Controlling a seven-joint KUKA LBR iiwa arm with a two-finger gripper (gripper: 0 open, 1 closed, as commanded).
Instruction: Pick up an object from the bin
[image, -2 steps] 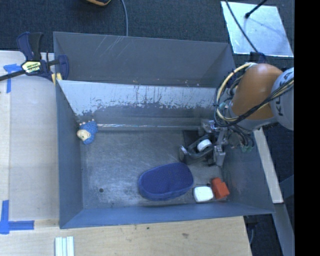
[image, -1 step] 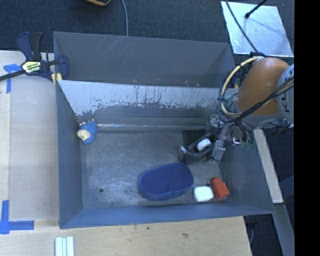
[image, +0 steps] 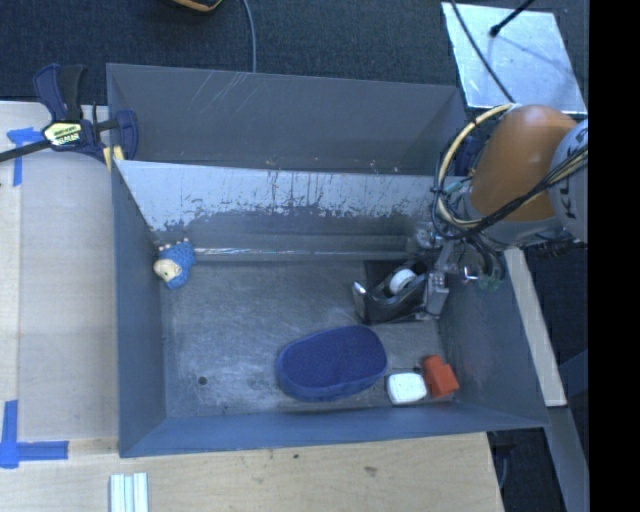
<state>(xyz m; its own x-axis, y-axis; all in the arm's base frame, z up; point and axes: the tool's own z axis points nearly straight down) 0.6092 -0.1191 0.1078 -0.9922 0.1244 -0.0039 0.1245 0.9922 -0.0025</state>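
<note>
risk, slip: the black tape dispenser (image: 385, 300) looks curved and hard-sided, so a grip taken at its very end may let it swing or drop on the lift.
risk, knock: a descent that lands on the dispenser's top rather than astride it could shove it along the floor toward the blue oval pad (image: 331, 363).
risk, wall: the bin (image: 300, 205) slopes up close on the right, and the wrist with its cables hangs near that side, so a scrape there seems possible.
risk, wrong thing: low, since the white block (image: 405, 388) and red block (image: 439, 376) lie apart, nearer the front wall.
claw, place: the gripper (image: 437, 285) sits low at the right end of the dispenser, just beside or touching it; i cannot tell which.
claw, opening: cannot tell whether it is apart or together.
claw, load: nothing can be seen clamped in it.
likely target: the dispenser, right of the bin's middle, with a white roll in it.
far off: a small blue and yellow toy (image: 173, 266) at the left wall.
</note>
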